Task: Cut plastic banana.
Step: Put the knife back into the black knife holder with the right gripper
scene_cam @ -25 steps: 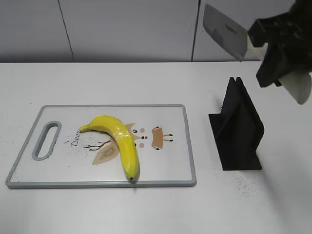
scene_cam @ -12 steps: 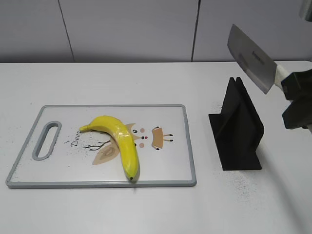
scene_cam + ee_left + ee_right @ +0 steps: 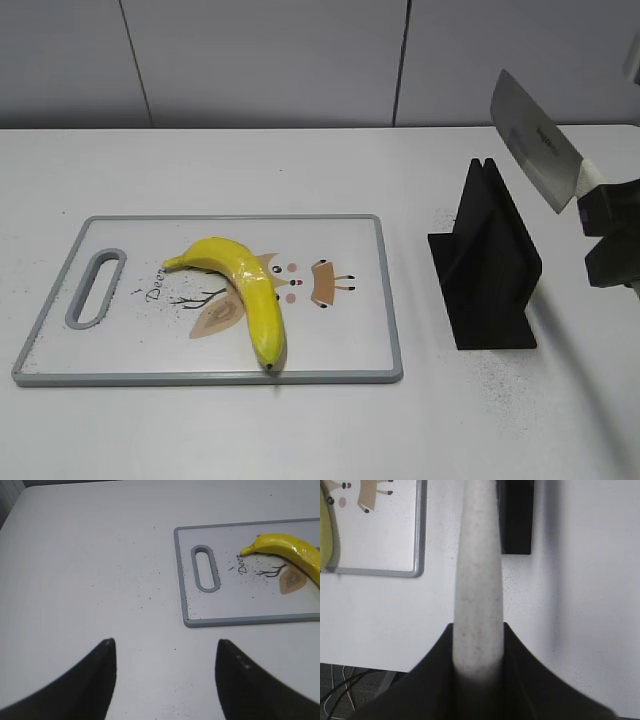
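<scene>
Since half a second ago, we record the knife (image 3: pixel 535 140) shifted slightly rightward and lower, blade tilted up-left above the black knife stand (image 3: pixel 487 260); banana and board unchanged. Item: right gripper (image 3: pixel 610 235), closed on the knife's pale speckled handle (image 3: pixel 477 580), which our right wrist view shows clamped between the two dark fingers. Item: left gripper (image 3: pixel 165 652), jaws parted and holding nothing, hovering over bare table near the board's handle end. Item: plastic banana (image 3: pixel 245 290), whole and uncut, lying curved across the middle of the cutting board (image 3: pixel 350 360), well apart from the knife. Step in hand, by our judgement: carrying the drawn knife back to its stand, the cut itself not yet begun. Next move, as we read it: lower the knife to the black stand, then open the right gripper to release it.
</scene>
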Controlling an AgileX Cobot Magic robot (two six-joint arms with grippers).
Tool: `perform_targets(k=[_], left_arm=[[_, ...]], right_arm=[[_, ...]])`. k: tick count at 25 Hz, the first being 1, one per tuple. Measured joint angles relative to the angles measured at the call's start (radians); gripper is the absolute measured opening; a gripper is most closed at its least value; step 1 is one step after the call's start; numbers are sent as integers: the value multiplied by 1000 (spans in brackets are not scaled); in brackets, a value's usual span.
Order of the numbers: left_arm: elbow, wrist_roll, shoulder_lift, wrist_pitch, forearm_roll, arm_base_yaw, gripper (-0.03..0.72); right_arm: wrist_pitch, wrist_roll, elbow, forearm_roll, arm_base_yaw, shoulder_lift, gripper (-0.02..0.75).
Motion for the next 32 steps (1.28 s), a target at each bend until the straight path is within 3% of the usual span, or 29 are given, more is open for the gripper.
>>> perform_targets(k=[32], left_arm=[[9, 0, -5, -16, 0, 0, 585]], right_arm=[[-146, 82, 3, -143, 0, 184, 161]])
